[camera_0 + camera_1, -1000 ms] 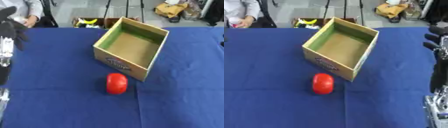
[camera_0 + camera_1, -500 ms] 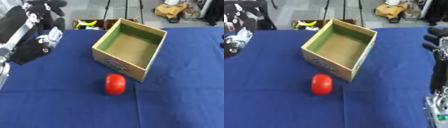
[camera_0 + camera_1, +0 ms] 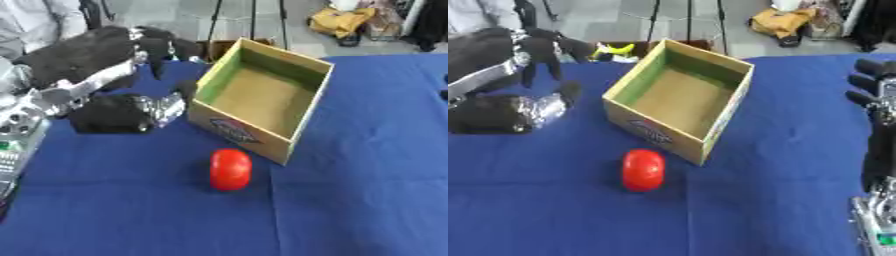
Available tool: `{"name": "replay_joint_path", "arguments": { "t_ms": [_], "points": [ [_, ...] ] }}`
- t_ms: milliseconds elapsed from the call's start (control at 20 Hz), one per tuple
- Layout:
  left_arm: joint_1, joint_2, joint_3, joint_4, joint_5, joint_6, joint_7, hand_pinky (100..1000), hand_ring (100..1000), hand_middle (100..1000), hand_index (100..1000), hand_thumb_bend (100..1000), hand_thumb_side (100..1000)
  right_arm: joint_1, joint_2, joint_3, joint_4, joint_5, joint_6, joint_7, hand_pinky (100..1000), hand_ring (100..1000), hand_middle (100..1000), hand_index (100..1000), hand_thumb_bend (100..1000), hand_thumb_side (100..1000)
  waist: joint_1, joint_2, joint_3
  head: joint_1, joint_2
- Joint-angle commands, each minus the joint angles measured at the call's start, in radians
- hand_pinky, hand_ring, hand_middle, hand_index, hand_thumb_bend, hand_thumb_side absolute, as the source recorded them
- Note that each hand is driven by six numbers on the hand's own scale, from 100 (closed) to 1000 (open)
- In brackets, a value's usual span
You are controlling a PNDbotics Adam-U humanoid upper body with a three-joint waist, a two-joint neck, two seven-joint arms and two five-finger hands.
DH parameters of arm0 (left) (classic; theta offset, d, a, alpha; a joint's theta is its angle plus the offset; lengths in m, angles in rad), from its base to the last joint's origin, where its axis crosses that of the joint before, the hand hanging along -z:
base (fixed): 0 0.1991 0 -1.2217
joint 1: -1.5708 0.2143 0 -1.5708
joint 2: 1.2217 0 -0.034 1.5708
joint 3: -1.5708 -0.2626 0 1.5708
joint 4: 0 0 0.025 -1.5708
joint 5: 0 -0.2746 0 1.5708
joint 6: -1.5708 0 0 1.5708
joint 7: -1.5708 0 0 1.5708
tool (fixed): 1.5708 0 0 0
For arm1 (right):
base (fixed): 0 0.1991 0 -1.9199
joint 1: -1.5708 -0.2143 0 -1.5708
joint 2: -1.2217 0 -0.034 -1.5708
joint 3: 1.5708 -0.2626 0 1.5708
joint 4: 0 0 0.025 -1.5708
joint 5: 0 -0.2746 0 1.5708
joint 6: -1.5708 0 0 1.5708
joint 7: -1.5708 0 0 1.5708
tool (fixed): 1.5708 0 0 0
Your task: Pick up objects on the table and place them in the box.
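Note:
A red rounded object point(image 3: 230, 169) lies on the blue table point(image 3: 131, 215), just in front of the box's near corner. The open cardboard box point(image 3: 236, 131), green inside, stands askew mid-table and looks empty. My left hand point(image 3: 83, 55) hovers over the table's left part, fingers point(image 3: 166, 47) spread and reaching toward the box's left wall, thumb point(image 3: 131, 112) lower down; it is open and holds nothing. It is up and to the left of the red object, well apart from it. My right hand point(image 3: 875, 100) stands at the right edge, fingers up, open and empty.
My left forearm's silver casing point(image 3: 17, 135) fills the left edge. Beyond the table's far edge are a small yellow thing point(image 3: 614, 49), stand legs and a yellow bag point(image 3: 341, 21) on the floor. A person's white sleeve point(image 3: 35, 20) shows at the far left.
My left hand has swung in from the left edge, over the table, toward the box's left side. The red object, the box and my right hand have stayed put.

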Motion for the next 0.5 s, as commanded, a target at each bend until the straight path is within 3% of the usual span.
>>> {"name": "replay_joint_path", "arguments": {
  "t_ms": [50, 200, 500],
  "points": [
    [-0.035, 0.015, -0.037, -0.019, 0.026, 0.003, -0.057, 443, 661, 810, 957, 283, 1000, -0.003, -0.019, 0.0, -0.015, 0.008, 0.0, 0.003, 766, 797, 771, 782, 100, 1000, 0.001, -0.023, -0.003, 0.008, -0.011],
    [-0.046, 0.018, -0.073, -0.019, 0.051, 0.008, -0.093, 452, 670, 815, 959, 303, 1000, -0.002, -0.019, -0.001, -0.015, 0.009, 0.001, 0.003, 767, 797, 771, 782, 100, 1000, 0.004, -0.022, -0.006, 0.013, -0.013],
    [-0.063, 0.015, -0.144, -0.016, 0.066, 0.058, -0.149, 485, 687, 848, 999, 449, 1000, 0.002, -0.02, 0.0, -0.015, 0.012, 0.004, 0.005, 767, 797, 771, 781, 100, 1000, 0.01, -0.023, -0.004, 0.022, -0.009]
  ]
}}
